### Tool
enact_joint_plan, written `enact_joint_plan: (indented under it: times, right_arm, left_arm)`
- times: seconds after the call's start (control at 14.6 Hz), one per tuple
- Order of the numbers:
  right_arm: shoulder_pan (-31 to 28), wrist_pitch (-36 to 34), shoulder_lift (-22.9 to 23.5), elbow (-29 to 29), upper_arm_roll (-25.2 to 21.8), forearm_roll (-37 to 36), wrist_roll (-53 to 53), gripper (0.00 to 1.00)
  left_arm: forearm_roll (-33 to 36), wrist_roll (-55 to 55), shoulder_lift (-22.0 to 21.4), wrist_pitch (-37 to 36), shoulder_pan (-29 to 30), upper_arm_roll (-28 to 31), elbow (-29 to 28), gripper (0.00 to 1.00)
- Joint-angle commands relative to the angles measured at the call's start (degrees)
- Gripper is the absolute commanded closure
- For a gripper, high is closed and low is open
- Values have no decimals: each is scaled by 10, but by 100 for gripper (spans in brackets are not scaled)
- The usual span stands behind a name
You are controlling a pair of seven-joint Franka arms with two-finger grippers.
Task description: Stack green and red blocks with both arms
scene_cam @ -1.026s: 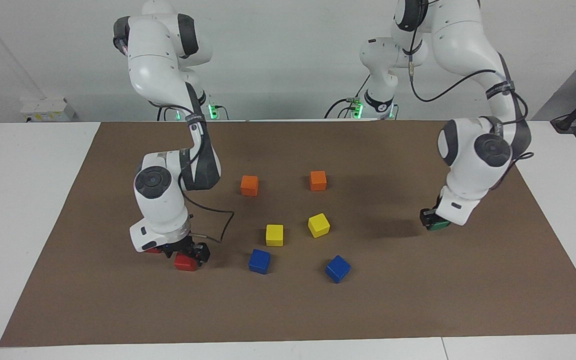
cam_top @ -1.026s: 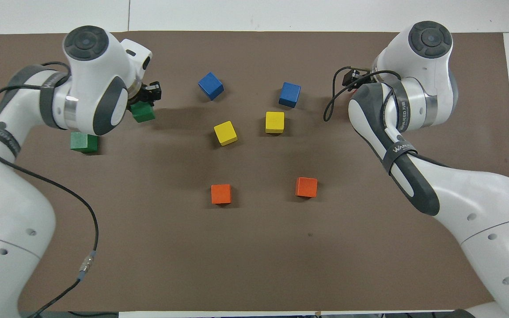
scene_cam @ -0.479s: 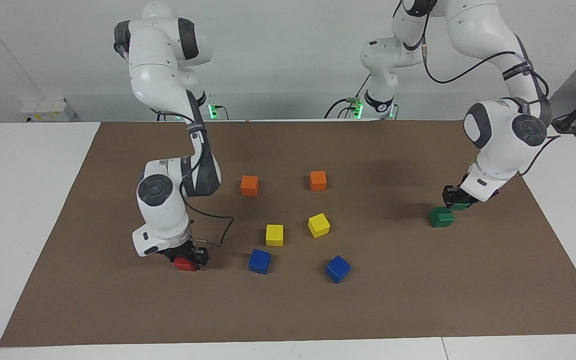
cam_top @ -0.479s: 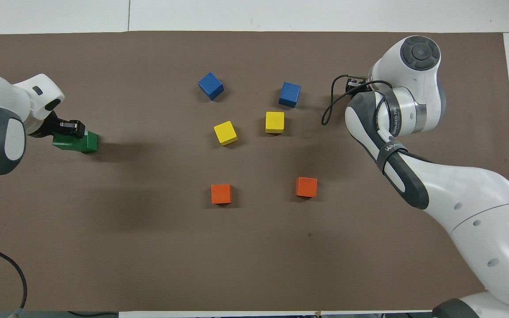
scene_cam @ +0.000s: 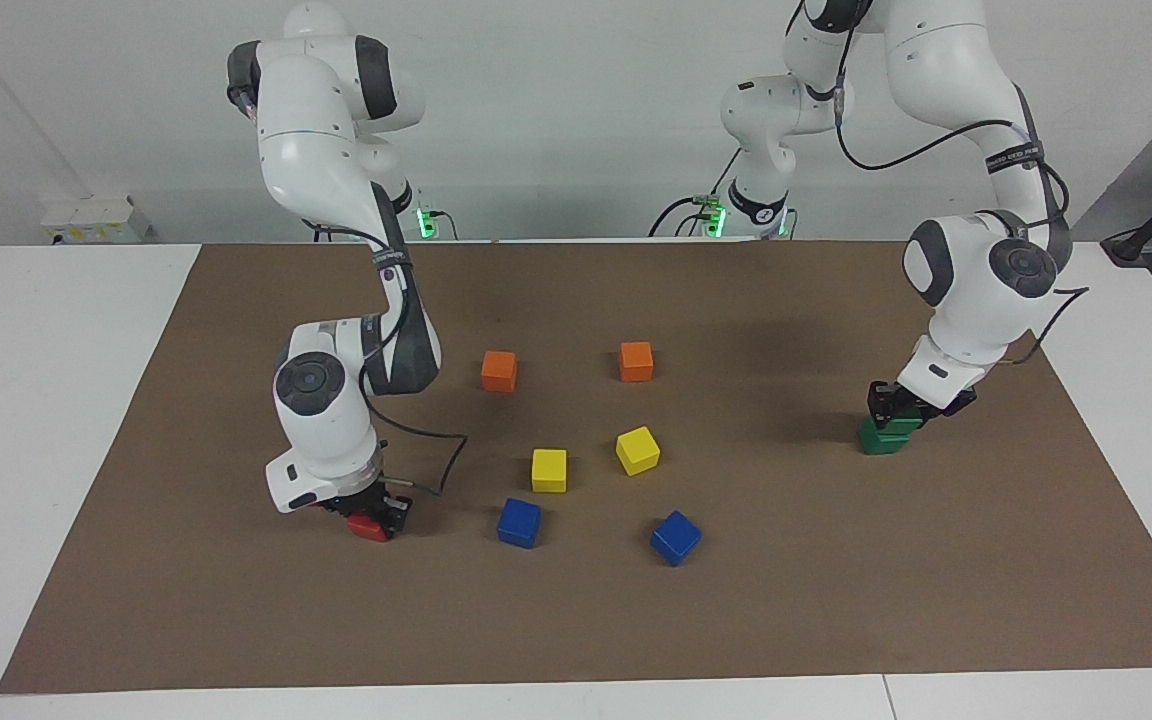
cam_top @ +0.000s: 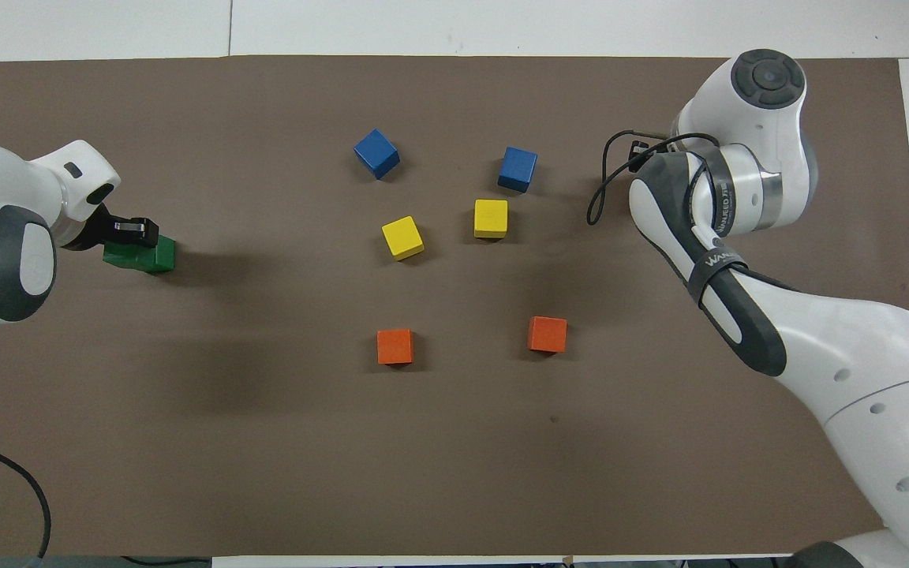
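At the left arm's end of the mat, my left gripper point(scene_cam: 894, 405) point(cam_top: 129, 230) is shut on a green block point(scene_cam: 904, 425) point(cam_top: 117, 254). It holds that block on or just over a second green block point(scene_cam: 876, 441) point(cam_top: 159, 256), slightly offset from it. Toward the right arm's end, my right gripper point(scene_cam: 373, 512) is down at the mat and shut on a red block point(scene_cam: 366, 528). In the overhead view the right arm's wrist point(cam_top: 746, 158) hides that gripper and the red block.
In the middle of the brown mat point(scene_cam: 836, 600) lie two orange cubes point(scene_cam: 499, 371) point(scene_cam: 636, 361), two yellow cubes point(scene_cam: 549, 470) point(scene_cam: 638, 450) and two blue cubes point(scene_cam: 519, 522) point(scene_cam: 676, 537). A black cable point(scene_cam: 436, 455) loops beside the right wrist.
The left gripper carried its green block toward the left arm's end and brought it down over the other green block. The right gripper closed on the red block.
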Motion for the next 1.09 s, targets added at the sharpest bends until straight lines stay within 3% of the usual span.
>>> enact_joint_plan:
  times: [0.0, 0.27, 0.41, 0.48, 0.55, 0.62, 0.68, 1.03]
  right_arm:
    - [-32, -39, -67, -33, 8, 4, -42, 100]
    - [-65, -16, -110, -107, 9, 5, -143, 100]
    - [-74, 35, -122, -150, 8, 8, -198, 100]
    - [-77, 73, -129, -177, 8, 8, -214, 100]
    - [-76, 109, -132, -195, 8, 8, -219, 100]
    - [-74, 116, -129, -194, 8, 8, -217, 100]
    - [-73, 116, -129, -194, 8, 8, -215, 100]
    - [-77, 124, -125, -196, 8, 8, -214, 100]
  left_arm:
    - [-10, -11, -14, 29, 0, 2, -28, 100]
    - [-10, -6, -13, 42, 1, 2, -38, 100]
    - [-10, -5, -13, 42, 1, 3, -38, 100]
    - [-10, -5, -12, 42, 0, 3, -39, 86]
    - [-10, -5, -12, 43, 0, 3, -39, 55]
    - [-10, -4, -11, 43, 1, 3, -39, 13]
    - [-10, -4, -11, 43, 1, 3, -39, 0]
    - [-10, -4, -11, 32, 1, 4, -26, 0]
